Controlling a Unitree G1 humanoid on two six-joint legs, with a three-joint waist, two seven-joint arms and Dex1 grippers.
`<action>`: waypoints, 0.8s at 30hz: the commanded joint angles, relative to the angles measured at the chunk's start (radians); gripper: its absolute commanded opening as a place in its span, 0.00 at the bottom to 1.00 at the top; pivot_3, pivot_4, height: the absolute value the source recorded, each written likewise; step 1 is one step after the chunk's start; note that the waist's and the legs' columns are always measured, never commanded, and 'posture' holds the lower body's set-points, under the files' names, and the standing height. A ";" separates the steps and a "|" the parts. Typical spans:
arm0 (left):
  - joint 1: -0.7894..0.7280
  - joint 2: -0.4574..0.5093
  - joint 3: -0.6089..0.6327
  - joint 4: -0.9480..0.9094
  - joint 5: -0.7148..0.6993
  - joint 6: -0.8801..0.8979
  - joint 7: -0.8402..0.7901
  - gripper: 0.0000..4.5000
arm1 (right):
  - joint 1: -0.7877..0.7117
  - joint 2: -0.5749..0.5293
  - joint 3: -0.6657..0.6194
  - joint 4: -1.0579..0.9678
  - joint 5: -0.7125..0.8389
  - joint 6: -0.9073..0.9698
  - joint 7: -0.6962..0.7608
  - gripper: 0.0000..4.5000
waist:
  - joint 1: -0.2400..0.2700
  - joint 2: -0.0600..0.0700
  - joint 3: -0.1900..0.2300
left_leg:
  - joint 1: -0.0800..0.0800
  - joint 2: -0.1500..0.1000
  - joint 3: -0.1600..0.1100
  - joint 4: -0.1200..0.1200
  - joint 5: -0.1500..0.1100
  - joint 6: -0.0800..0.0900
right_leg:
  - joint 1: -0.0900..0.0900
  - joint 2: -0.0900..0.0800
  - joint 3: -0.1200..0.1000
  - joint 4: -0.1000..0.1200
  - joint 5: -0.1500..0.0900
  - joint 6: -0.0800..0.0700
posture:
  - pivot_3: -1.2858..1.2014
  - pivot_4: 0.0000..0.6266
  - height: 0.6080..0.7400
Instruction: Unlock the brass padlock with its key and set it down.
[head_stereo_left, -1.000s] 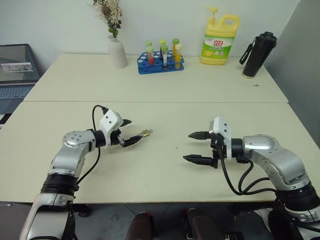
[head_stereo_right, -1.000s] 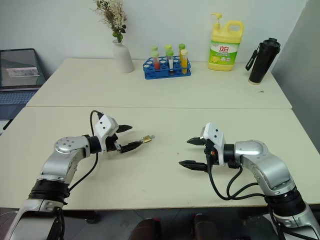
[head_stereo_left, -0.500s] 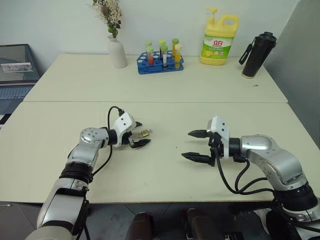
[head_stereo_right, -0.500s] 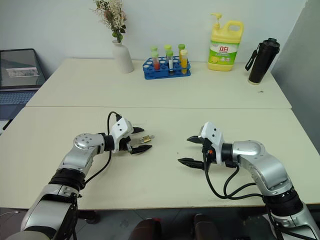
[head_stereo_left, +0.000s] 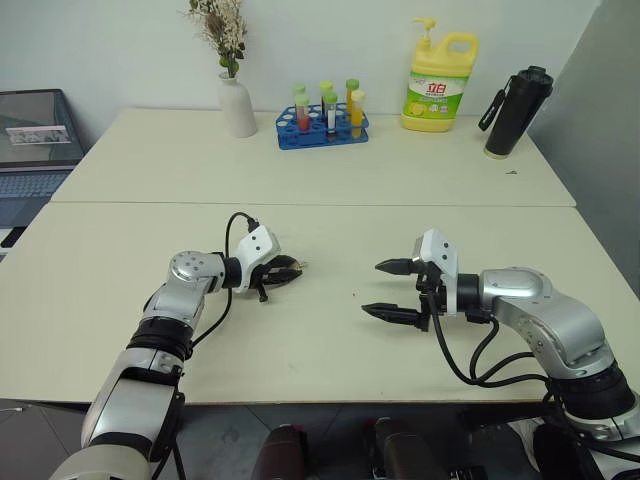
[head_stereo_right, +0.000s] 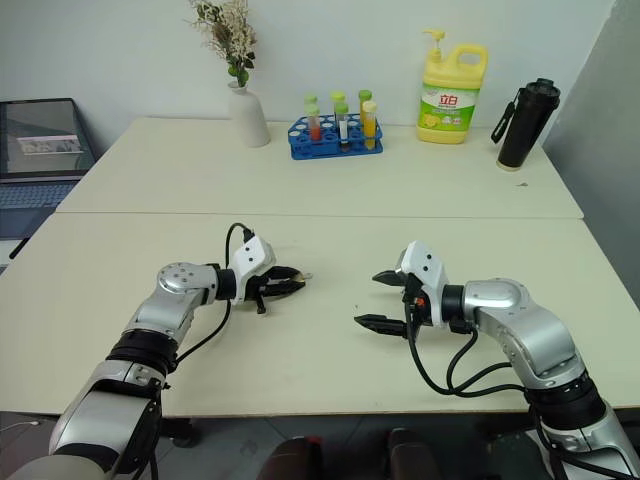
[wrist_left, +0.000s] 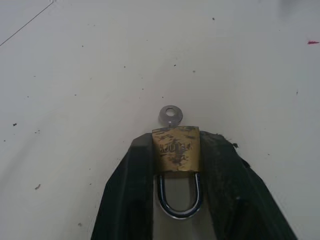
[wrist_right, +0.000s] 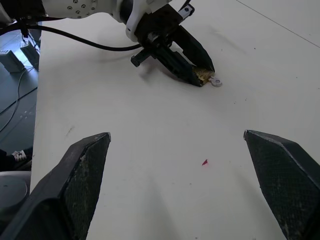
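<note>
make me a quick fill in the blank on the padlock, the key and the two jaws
1. The left gripper has its jaws closed on the ____.
2. The key sticks out of the padlock's ____ end.
3. The right gripper has its jaws ____.
4. The blue rack holds test ____.

Missing words: brass padlock; bottom; open; tubes

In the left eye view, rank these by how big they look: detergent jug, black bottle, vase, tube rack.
Largest to smallest as they look:
1. Detergent jug
2. Black bottle
3. Tube rack and vase: too alike to rank; the rack is wider, the vase taller.
All four stand at the table's far edge, so nearness hardly skews this.
</note>
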 joint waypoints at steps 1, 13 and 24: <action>0.028 -0.003 -0.025 -0.015 0.031 0.024 -0.001 0.21 | -0.018 -0.003 -0.024 -0.046 0.010 -0.006 -0.009 1.00 | 0.000 0.000 0.000 | 0.000 0.000 0.000 0.000 0.000 0.000 | 0.000 0.000 0.000 0.000 0.000 0.000 | 0.52 0.24 1.00; 0.160 0.000 -0.066 -0.467 0.059 -0.223 0.008 0.21 | 0.066 -0.059 -0.139 -0.012 -0.034 -0.131 -0.039 1.00 | 0.009 0.000 0.000 | -0.003 -0.001 -0.001 0.000 0.000 0.000 | -0.001 -0.005 0.001 -0.002 0.001 -0.001 | 0.52 0.24 1.00; 0.060 0.008 -0.127 -0.450 0.318 -0.875 0.230 0.21 | 0.171 -0.095 -0.247 -0.124 0.156 -0.001 -0.015 1.00 | 0.004 0.000 0.000 | -0.001 -0.001 0.000 -0.001 0.000 0.000 | -0.001 -0.005 0.002 -0.002 0.000 0.000 | 0.52 0.24 1.00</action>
